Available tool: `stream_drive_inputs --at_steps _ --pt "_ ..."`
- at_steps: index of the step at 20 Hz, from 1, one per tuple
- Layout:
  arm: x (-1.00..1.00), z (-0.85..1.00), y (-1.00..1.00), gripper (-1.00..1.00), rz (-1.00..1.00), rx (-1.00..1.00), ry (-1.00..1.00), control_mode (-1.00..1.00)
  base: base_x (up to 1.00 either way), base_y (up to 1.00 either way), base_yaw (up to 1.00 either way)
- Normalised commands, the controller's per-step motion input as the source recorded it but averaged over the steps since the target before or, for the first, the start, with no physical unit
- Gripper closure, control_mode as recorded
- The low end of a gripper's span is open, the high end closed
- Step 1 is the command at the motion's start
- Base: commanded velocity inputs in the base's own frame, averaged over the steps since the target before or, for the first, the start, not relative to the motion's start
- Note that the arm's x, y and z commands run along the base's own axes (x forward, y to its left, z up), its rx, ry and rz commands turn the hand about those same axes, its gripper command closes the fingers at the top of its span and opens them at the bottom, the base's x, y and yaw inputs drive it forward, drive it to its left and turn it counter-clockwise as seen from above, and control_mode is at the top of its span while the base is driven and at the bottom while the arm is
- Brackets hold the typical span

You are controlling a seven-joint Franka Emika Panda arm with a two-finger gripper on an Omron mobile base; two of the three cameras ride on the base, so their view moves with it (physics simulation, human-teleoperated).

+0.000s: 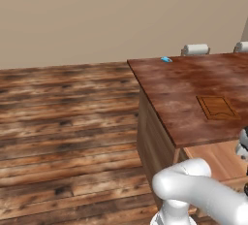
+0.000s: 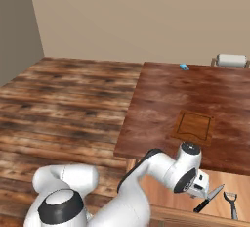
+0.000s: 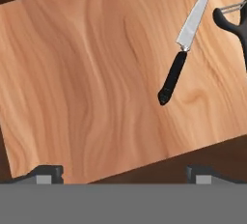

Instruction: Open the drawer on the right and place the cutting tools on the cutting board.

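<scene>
the knife [image 3: 185, 47] you're after lies flat on the pale wood bottom of the open drawer [image 3: 87, 83], dark handle toward the lower left of your hand view and silvery blade pointing up and right. in the right base view the knife [image 2: 209, 198] sits toward the right part of the drawer [image 2: 171, 199], angled, with a dark-handled peeler [image 2: 231, 203] just beside it on the right, the two not touching. the peeler [image 3: 235, 22] shows at the right edge of your hand view too.

your gripper [image 3: 123, 172] hangs above the drawer looking down into it, its two dark fingertips [image 3: 46, 174] spread wide apart with nothing between them. the knife is off to the right of the line between them.

the cutting board [image 2: 194, 126] lies flat and bare on the dark reddish countertop [image 2: 156, 103], behind the drawer and well apart from the knife. in the left base view the board [image 1: 216, 107] sits near the counter's front edge. a small blue object [image 2: 183, 66] rests near the counter's far edge.
</scene>
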Motion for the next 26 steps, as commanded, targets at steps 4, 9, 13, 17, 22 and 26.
stream_drive_inputs --at_steps 4,9,13,17,22,26 --pt "0.39 -0.24 0.00 -1.00 -0.09 -0.10 0.14 -1.00 0.00 0.00 0.00" --pt "0.24 -0.32 -0.06 -1.00 -0.07 -0.07 0.15 -1.00 0.00 0.00 0.00" --pt "0.10 -0.31 -0.07 -1.00 -0.06 -0.04 0.13 -1.00 0.00 0.00 0.00" --pt "0.05 -0.27 -0.09 -1.00 -0.06 -0.02 0.12 -1.00 0.00 0.00 0.00" --pt "0.01 -0.26 -0.15 -1.00 -0.05 0.00 0.11 -1.00 0.00 0.00 0.00" --pt "0.00 -0.21 -0.18 -1.00 -0.04 0.00 0.07 -1.00 0.00 0.00 0.00"
